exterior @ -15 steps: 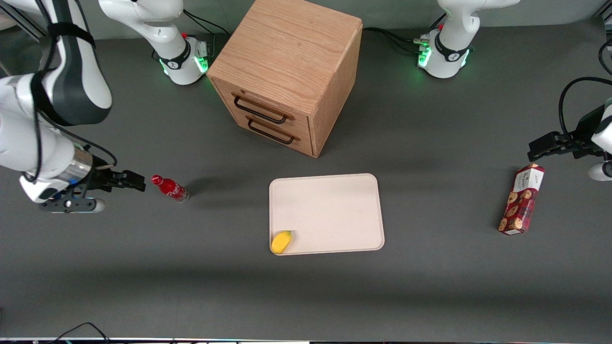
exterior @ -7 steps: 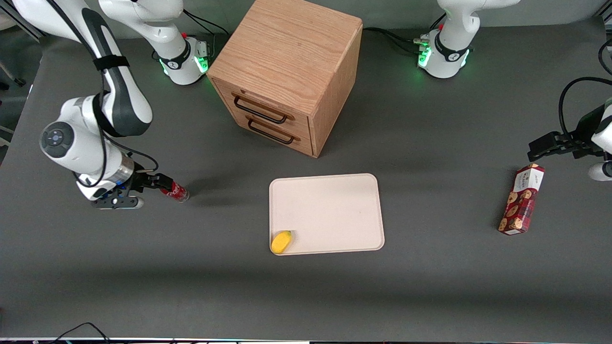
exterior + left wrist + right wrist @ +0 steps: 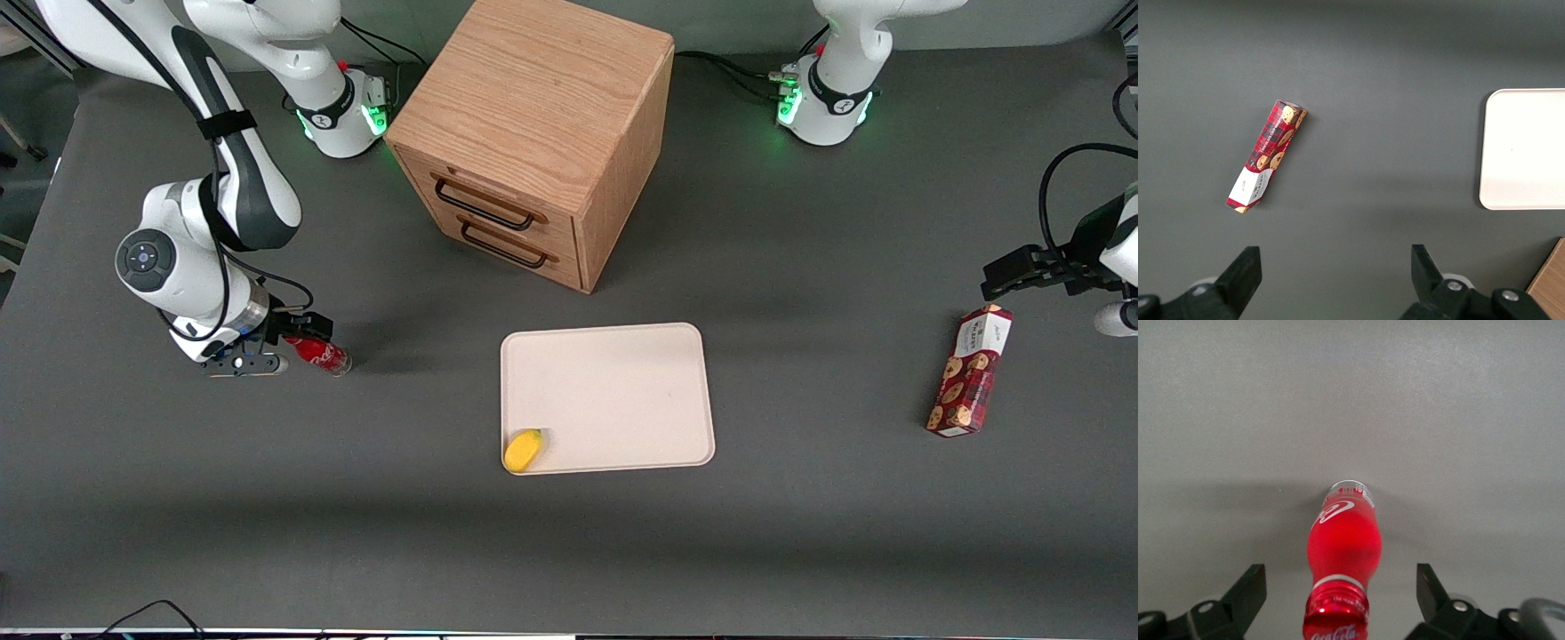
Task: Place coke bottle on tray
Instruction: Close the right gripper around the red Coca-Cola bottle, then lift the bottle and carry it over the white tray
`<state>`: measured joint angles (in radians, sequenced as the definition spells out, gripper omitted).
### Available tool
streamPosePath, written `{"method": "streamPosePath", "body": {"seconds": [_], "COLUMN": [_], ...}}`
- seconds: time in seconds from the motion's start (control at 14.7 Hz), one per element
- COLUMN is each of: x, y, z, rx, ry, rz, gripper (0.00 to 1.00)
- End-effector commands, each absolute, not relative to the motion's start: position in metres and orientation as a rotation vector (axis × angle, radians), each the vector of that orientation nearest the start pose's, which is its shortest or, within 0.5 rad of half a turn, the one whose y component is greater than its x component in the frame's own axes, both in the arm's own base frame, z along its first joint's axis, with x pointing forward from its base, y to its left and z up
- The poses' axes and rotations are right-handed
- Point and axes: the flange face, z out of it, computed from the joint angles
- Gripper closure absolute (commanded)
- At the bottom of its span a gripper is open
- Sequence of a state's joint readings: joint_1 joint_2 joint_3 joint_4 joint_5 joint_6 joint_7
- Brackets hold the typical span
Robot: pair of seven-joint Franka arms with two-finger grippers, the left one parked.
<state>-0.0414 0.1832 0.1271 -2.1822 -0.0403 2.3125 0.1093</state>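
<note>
The coke bottle (image 3: 326, 355) stands on the dark table toward the working arm's end, red cap, red label, clear base. My right gripper (image 3: 300, 336) is at its cap end. In the right wrist view the gripper (image 3: 1340, 585) is open, with one black finger (image 3: 1250, 587) on each side of the bottle (image 3: 1343, 543) at cap height, both clear of it. The cream tray (image 3: 622, 382) lies flat at the table's middle, apart from the bottle; it also shows in the left wrist view (image 3: 1528, 147).
A small yellow fruit (image 3: 523, 450) lies on the tray's near corner. A wooden drawer cabinet (image 3: 533, 133) stands farther from the camera than the tray. A red-brown cookie box (image 3: 971, 370) lies toward the parked arm's end, and shows in the left wrist view (image 3: 1267, 155).
My right arm has swung in toward the bottle. The open gripper went from beside the cap to straddling it. The bottle has not moved.
</note>
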Motion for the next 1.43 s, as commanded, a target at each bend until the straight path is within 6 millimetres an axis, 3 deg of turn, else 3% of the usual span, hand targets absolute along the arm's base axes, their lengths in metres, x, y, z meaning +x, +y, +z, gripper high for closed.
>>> {"method": "streamPosePath", "body": {"seconds": [0.0, 0.14, 0.34, 0.48, 0.68, 0.82, 1.02, 1.22, 1.36], "x": [0.543, 0.544, 0.547, 0.547, 0.551, 0.562, 0.584, 0.584, 0.577], "y": [0.048, 0.048, 0.048, 0.052, 0.052, 0.054, 0.06, 0.088, 0.133], "z": [0.312, 0.313, 0.316, 0.315, 0.324, 0.354, 0.441, 0.526, 0.56], "rx": [-3.17, -3.169, -3.169, -3.167, -3.166, -3.176, -3.19, -3.189, -3.178], "ry": [0.013, 0.042, 0.07, 0.082, 0.09, 0.089, 0.093, 0.138, 0.158], "rz": [0.039, 0.033, 0.025, 0.025, 0.006, 0.047, 0.154, 0.199, 0.164], "gripper": [0.33, 0.57, 0.8, 1.0, 1.0, 1.0, 1.0, 1.0, 1.0]}}
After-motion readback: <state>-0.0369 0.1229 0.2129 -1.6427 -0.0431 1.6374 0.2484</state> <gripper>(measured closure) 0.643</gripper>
